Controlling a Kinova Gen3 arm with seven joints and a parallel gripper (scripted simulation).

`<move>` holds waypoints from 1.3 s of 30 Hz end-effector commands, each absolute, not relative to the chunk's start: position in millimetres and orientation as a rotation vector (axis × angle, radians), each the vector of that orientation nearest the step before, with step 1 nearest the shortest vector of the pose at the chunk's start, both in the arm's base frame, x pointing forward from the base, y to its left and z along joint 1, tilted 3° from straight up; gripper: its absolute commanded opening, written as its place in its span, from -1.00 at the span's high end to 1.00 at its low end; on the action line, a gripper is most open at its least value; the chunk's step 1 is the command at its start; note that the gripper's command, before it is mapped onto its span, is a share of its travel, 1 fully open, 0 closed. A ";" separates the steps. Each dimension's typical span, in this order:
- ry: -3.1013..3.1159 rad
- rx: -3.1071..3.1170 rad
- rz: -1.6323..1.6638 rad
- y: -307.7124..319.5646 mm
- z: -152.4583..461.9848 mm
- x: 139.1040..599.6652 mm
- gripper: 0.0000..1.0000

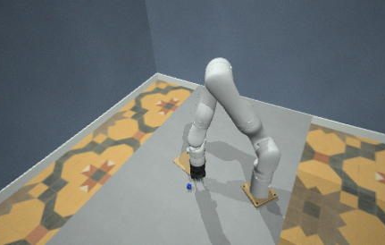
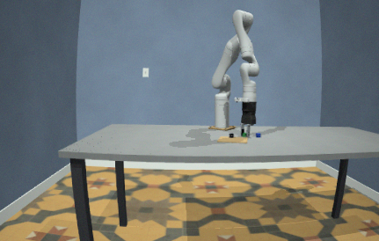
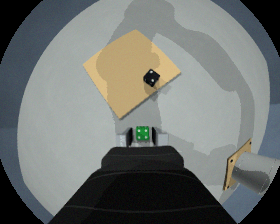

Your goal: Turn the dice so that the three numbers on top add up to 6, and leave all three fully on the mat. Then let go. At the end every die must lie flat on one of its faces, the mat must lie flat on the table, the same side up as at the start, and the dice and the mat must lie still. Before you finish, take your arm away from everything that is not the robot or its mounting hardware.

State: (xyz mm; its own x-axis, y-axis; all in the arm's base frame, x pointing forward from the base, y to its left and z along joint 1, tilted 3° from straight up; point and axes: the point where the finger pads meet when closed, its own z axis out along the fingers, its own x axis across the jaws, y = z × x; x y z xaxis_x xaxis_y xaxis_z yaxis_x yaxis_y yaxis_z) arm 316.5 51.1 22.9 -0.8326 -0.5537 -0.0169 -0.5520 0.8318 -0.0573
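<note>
Exterior view: we are seeing the grey table point(image 1: 122, 201) point(image 2: 151, 145) point(image 3: 51, 115) carrying everything, with the arm point(image 1: 234, 98) point(image 2: 227, 59) point(image 3: 256, 175) reaching down over it.

We are finding the mat point(image 1: 181, 163) point(image 2: 232, 140) point(image 3: 116, 70) lying flat, tan, slightly in front of the tool point(image 1: 198, 180) point(image 2: 245, 133) point(image 3: 142, 133). We are reading the tool as released: its fingers are standing partly apart, straddling the green die point(image 2: 244, 135) point(image 3: 142, 133), with slim gaps at both sides.

Dice: we are counting only the black die point(image 2: 231, 135) point(image 3: 151, 77) on the mat, near one edge, seemingly showing two pips. Green is sitting off the mat, four pips making out clearest. Blue point(image 1: 188, 186) point(image 2: 258, 135) is also lying off it, pips too small to tell.

We are judging the task early: one placement looks done, two are remaining, and the sum of six is still needing confirmation, probably a turn of green.
</note>
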 end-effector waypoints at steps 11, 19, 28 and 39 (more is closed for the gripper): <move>2.977 -0.897 -0.078 50.4 22.4 316.4 -0.40; 2.977 -0.897 -0.078 50.4 22.4 316.4 -0.40; 2.977 -0.897 -0.078 50.4 22.4 316.4 -0.40; 2.977 -0.897 -0.078 50.4 22.4 316.4 0.19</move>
State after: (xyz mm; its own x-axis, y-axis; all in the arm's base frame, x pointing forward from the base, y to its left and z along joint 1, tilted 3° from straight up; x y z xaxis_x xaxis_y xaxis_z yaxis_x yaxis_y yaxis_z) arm 316.0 50.3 22.0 -0.8334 -0.5526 -0.0143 -0.5510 0.8325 -0.0571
